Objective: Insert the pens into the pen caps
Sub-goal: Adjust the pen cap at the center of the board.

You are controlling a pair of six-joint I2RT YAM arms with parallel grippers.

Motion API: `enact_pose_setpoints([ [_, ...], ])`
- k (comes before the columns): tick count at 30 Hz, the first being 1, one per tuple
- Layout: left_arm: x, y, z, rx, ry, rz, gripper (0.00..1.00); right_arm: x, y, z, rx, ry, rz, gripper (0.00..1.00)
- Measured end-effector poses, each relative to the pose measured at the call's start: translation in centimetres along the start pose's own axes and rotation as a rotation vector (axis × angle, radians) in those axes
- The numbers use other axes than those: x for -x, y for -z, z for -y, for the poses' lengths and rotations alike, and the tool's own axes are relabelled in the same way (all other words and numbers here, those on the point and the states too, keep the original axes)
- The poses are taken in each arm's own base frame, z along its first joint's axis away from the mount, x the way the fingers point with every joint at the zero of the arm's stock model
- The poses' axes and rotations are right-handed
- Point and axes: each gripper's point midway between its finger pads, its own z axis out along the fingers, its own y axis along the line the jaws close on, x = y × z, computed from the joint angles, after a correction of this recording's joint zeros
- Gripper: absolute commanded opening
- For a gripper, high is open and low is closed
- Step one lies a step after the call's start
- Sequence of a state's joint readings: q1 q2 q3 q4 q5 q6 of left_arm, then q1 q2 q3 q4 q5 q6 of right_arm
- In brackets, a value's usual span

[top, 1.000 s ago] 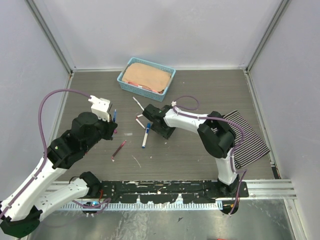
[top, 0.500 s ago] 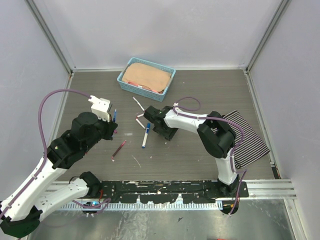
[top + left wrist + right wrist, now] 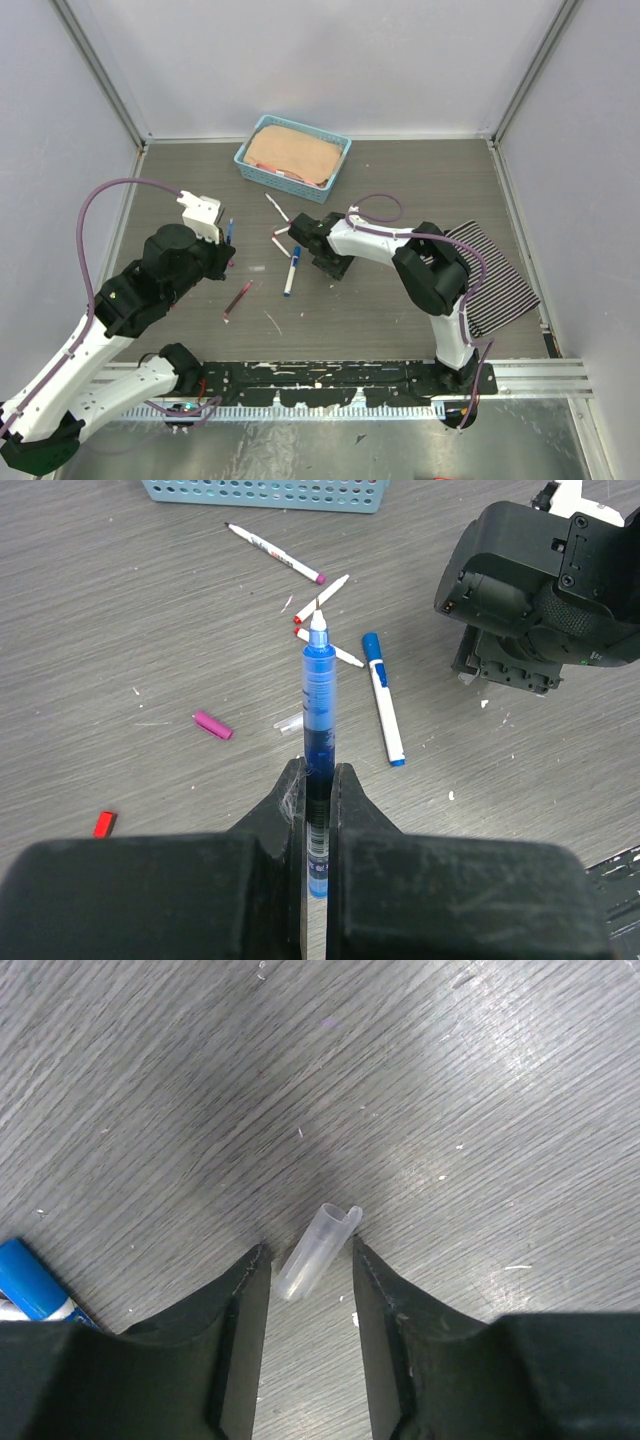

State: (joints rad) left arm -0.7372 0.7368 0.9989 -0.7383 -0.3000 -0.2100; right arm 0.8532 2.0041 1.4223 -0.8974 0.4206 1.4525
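Robotics laboratory test cell. Plain pale panels [image 3: 320,60] enclose the wood-grain table [image 3: 420,180] on three sides, held by aluminium frame posts [image 3: 100,72] rising from its far corners. A cabled left arm [image 3: 85,350] and right arm [image 3: 440,275] are bolted to a black perforated rail [image 3: 330,375] along its near edge.

The blue pen [image 3: 318,680] has its lower end visible between the left jaws; the far basket [image 3: 270,490] and a second pen [image 3: 28,1282] are cropped.

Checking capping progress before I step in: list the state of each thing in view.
left hand, shut on blue pen
blue pen, uncapped, held
right hand, open, straddling clear cap
clear cap, loose, lying flat
magenta cap, loose, lying flat
red cap, loose, lying flat
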Motion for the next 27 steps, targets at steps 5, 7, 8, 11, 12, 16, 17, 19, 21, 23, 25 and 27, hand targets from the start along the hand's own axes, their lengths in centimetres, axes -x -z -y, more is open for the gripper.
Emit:
enact_pose_setpoints([
  [5, 0.0, 0.0, 0.0, 0.000, 0.000, 0.000, 0.01, 0.3, -0.2, 0.2, -0.007, 0.009, 0.009, 0.19],
  [7, 0.0, 0.0, 0.0, 0.000, 0.000, 0.000, 0.01, 0.4, -0.2, 0.1, -0.003, 0.028, 0.009, 0.12],
  [8, 0.0, 0.0, 0.0, 0.000, 0.000, 0.000, 0.01, 0.4, -0.2, 0.1, 0.000, 0.042, 0.010, 0.10],
  [11, 0.0, 0.0, 0.0, 0.000, 0.000, 0.000, 0.01, 0.4, -0.3, 0.0, 0.020, 0.111, 0.013, 0.09],
  [12, 0.0, 0.0, 0.0, 0.000, 0.000, 0.000, 0.01, 0.5, -0.3, 0.1, 0.034, 0.139, 0.015, 0.09],
  [16, 0.0, 0.0, 0.1, -0.003, 0.000, 0.000, 0.01, 0.3, -0.2, 0.6, 0.098, 0.292, 0.013, 0.11],
  [17, 0.0, 0.0, 0.1, -0.004, 0.000, 0.000, 0.01, 0.2, -0.1, 1.0, 0.112, 0.336, 0.007, 0.11],
  [19, 0.0, 0.0, 0.1, -0.005, 0.000, -0.001, 0.01, -0.2, 0.1, 2.1, 0.139, 0.428, -0.010, 0.13],
  [21, 0.0, 0.0, 0.1, -0.006, 0.000, -0.003, 0.01, -0.9, 0.5, 3.6, 0.170, 0.515, -0.039, 0.15],
  [23, -0.1, 0.0, 0.2, -0.008, 0.000, -0.004, 0.01, -1.9, 1.0, 5.3, 0.209, 0.593, -0.085, 0.19],
  [25, -0.1, -0.1, 0.2, -0.011, -0.001, -0.006, 0.01, -3.0, 1.6, 7.2, 0.248, 0.667, -0.130, 0.23],
  [27, -0.1, -0.1, 0.3, -0.012, -0.001, -0.008, 0.01, -3.8, 2.0, 8.8, 0.268, 0.722, -0.166, 0.25],
])
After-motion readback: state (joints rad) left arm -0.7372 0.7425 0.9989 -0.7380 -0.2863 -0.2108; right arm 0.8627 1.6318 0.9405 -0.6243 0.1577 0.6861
